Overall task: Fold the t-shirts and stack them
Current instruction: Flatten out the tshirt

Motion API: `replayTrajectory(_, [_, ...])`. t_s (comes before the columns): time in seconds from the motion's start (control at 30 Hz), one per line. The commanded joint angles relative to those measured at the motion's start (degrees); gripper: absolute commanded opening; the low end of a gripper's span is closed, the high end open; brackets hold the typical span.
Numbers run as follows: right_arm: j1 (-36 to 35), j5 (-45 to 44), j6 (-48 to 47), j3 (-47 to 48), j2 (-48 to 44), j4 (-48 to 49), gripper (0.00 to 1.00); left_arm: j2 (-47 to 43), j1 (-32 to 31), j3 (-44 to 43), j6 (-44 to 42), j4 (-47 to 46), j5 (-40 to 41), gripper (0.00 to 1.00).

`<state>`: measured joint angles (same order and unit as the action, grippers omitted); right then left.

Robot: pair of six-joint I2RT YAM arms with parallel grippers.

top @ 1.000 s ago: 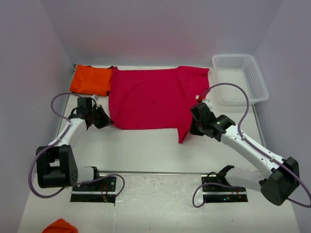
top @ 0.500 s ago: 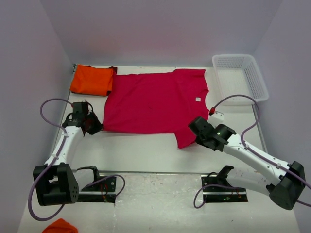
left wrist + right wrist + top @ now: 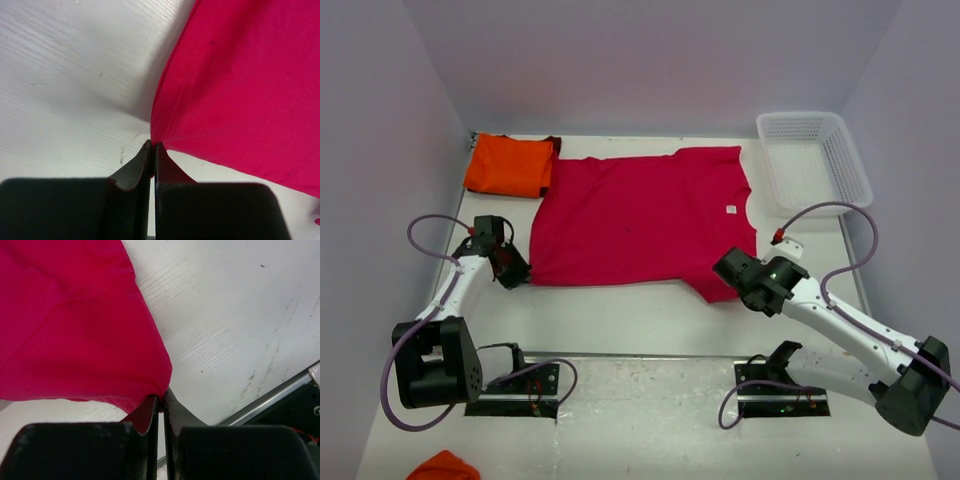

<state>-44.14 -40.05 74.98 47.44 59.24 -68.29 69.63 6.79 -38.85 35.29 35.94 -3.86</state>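
Evidently for spreading: left pincer and right pincer each pinch a near corner of the crimson-pink t-shirt; it lies flat on the desk for folding.

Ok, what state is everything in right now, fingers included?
crimson-pink t-shirt: spread flat, unfolded, both near corners pinched.
orange t-shirt: folded, at the far left corner.
white lattice basket: upright, empty.
left fingers: shut on the pink hem corner.
right fingers: shut on the other near corner.

Left arm and right arm stretch forward, jaws pinched.
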Motion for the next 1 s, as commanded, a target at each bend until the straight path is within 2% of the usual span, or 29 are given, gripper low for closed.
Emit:
replayTrajectory(0.0, [-0.07, -3.63, 6.73, 1.60, -2.90, -5.96, 0.00, -0.10, 0.42, -0.52, 0.66, 0.88, -0.36, 0.00])
replayTrajectory(0.07, [-2.00, -3.02, 6.50, 2.13, -3.70, -7.47, 0.00, 0.07, 0.42, -0.52, 0.22, 0.97, -0.54, 0.00])
replayTrajectory(0.2, [-4.81, -3.28, 13.95, 2.74, -2.12, -12.30, 0.00, 0.16, 0.42, -0.08, 0.48, 0.79, -1.59, 0.00])
replayTrajectory(0.27, [-6.74, -4.59, 19.03, 4.14, 0.50, -18.17, 0.00, 0.16, 0.33, 0.18, 0.40, 0.79, -2.12, 0.00])
replayTrajectory(0.57, [-8.24, -2.66, 18.71, 2.48, -0.79, -16.26, 0.00, 0.68, 0.42, -0.87, -0.48, 1.15, -2.12, 0.00])
replayTrajectory(0.63, [-7.81, -2.57, 16.70, 2.39, -0.53, -14.69, 0.00, 1.56, 0.42, -1.49, -0.57, 0.88, -1.94, 0.00])
replayTrajectory(0.77, [-2.11, -2.49, 5.56, 3.01, 0.00, -5.73, 0.00, 4.02, 0.33, -5.16, -1.88, -1.23, -4.31, 0.00])
replayTrajectory(0.8, [2.52, -1.09, -2.65, 2.83, -0.18, 0.73, 0.00, 4.64, 0.25, -6.14, -2.32, -1.66, -4.66, 0.00])
replayTrajectory(0.87, [7.12, 0.84, -12.95, 2.57, -0.71, 6.22, 0.00, 6.39, 0.24, -9.39, -4.08, -1.76, -3.97, 0.00])
replayTrajectory(0.9, [10.27, 2.85, -16.85, 2.48, -0.71, 11.55, 0.00, 7.53, 0.24, -10.36, -4.43, -1.58, -3.27, 0.00])
replayTrajectory(0.97, [12.32, 4.02, -21.95, 4.15, 1.22, 13.70, 0.00, 8.50, 0.24, -13.00, -4.70, -1.14, -0.90, 0.00])
